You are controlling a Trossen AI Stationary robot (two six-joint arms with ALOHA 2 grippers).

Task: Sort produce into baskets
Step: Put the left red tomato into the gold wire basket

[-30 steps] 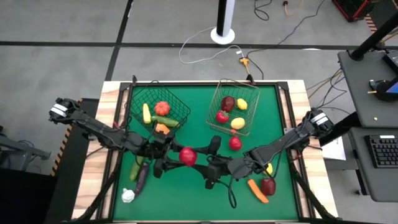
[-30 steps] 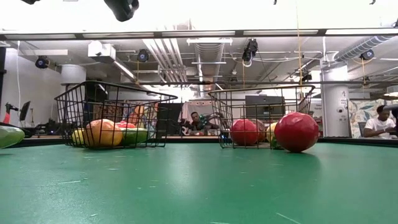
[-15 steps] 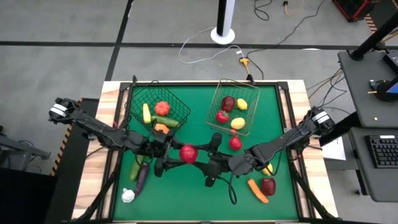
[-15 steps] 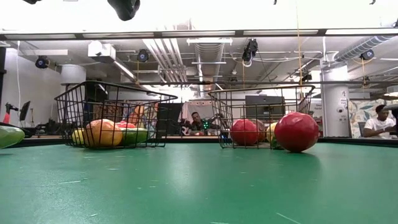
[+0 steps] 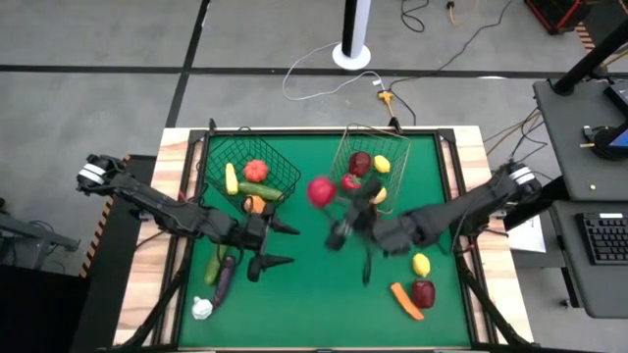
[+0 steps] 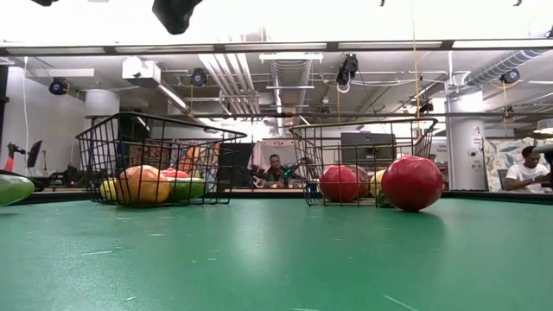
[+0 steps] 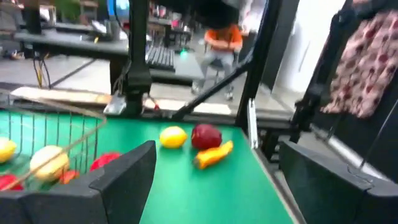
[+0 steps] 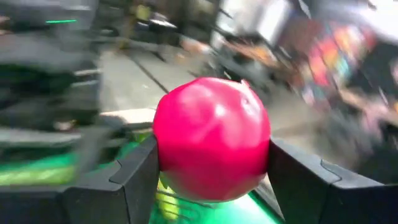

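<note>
My right gripper (image 5: 326, 199) hangs above the green table (image 5: 304, 294), shut on a round red fruit (image 5: 321, 190), just left of the pale wire basket (image 5: 392, 157), which holds red and yellow produce. The dark wire basket (image 5: 280, 169) at the far left holds yellow, orange-red and green pieces. My left gripper (image 5: 285, 245) stands open near the table's middle with nothing between its fingers (image 7: 124, 177). A green piece (image 5: 213, 267), a purple one (image 5: 225, 279) and a white one (image 5: 202, 309) lie at the near left. My right gripper pinches the red fruit (image 8: 211, 137) between its two fingers (image 8: 134, 177), one on each of its opposite sides (image 8: 163, 155). The fingers come at it about level. The fruit is lifted clear of the table.
A lemon (image 5: 421, 263), a red apple (image 5: 423, 292) and a carrot (image 5: 406, 301) lie at the near right. In the low view another red fruit (image 6: 412, 183) rests on the table before the pale basket (image 6: 363, 147). People sit in the room beyond the table.
The red fruit stood between the two grippers near the table's middle. My right gripper has carried it up and toward the far edge, to beside the pale basket, rolling its wrist. My left gripper has stayed nearly still and now has nothing between its fingers.
</note>
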